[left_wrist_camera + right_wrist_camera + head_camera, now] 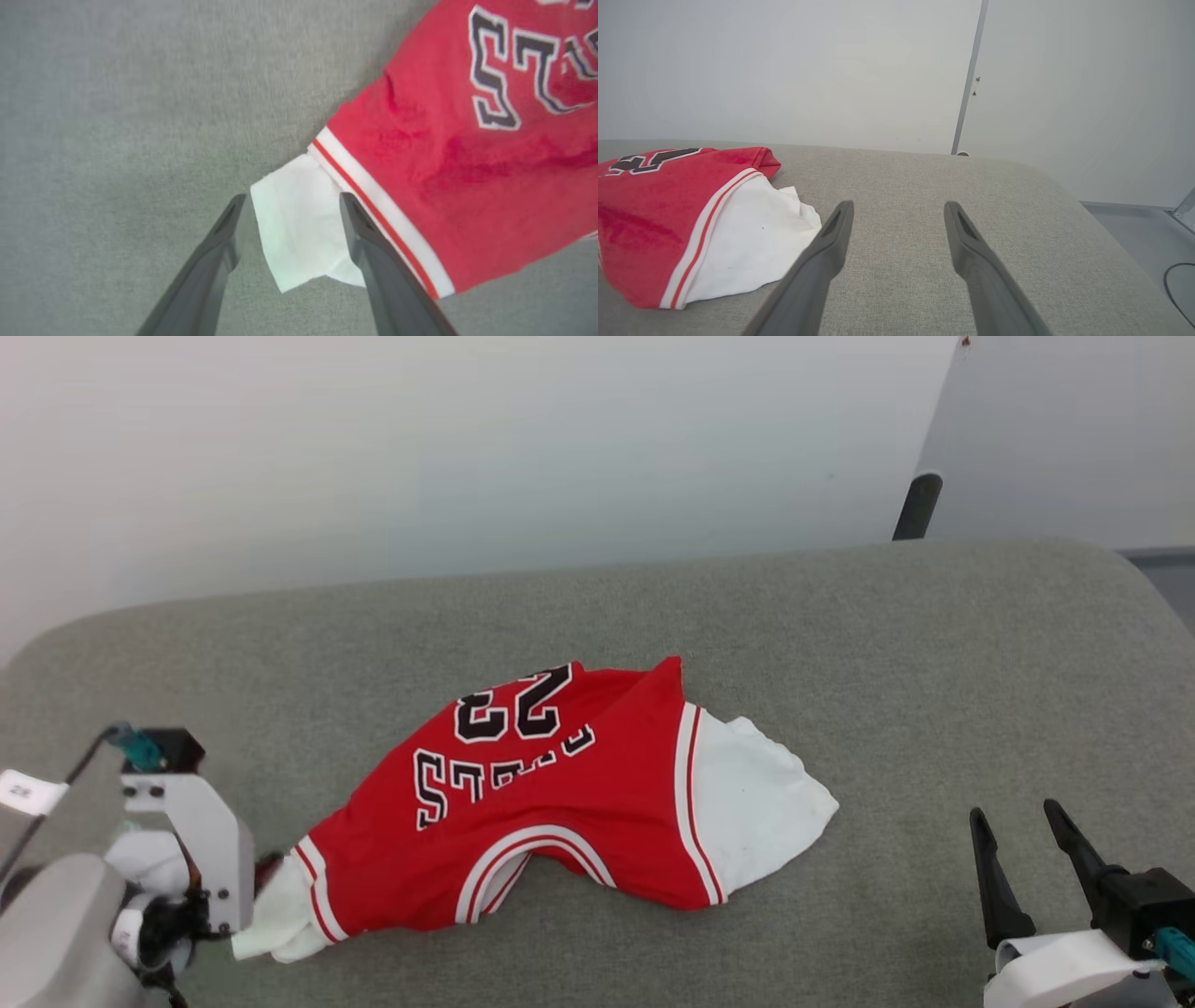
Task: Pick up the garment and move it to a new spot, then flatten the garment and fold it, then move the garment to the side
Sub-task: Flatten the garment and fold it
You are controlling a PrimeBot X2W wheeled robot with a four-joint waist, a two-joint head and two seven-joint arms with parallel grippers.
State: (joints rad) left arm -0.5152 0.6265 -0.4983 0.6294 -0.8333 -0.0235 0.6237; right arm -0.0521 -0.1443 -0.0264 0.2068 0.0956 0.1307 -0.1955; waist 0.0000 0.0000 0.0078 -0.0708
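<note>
The jersey (560,803) lay crumpled on the grey cushion (840,616), left of centre and nearer the front edge, lettering up. Its R sleeve (756,803) fanned out white toward the middle, and its L sleeve (299,224) poked toward the front-left corner. The L gripper (292,198) was spread wide w/ that L sleeve lying between its fingers, nothing pinched any more. The R gripper (1013,809) was likewise released, near the front-right corner and well apart from the cloth. As I read it, the step was letting go of the jersey and backing the L gripper away. To pick the jersey up again well I'd have wanted the L fingers pressed right down to the cushion before closing, and pushed a bit further along so they took the striped trim (341,165) too. The thin sleeve tip alone might slip, or drag the rest in a rope. A lift straight up, then across, would keep the heap from bunching worse. The L wrist cam showed what the head cam couldn't: there the wrist mount hid the fingers, so only close up was the straddle plain. Even there I couldn't tell if the tips touched the cushion. The head cam alone gave the whole lie of the jersey and both arms at once. The R wrist cam added a low side look: the R sleeve sat puffed up, not flat, w/ bare cushion ahead of the R fingers (840,233).
</note>
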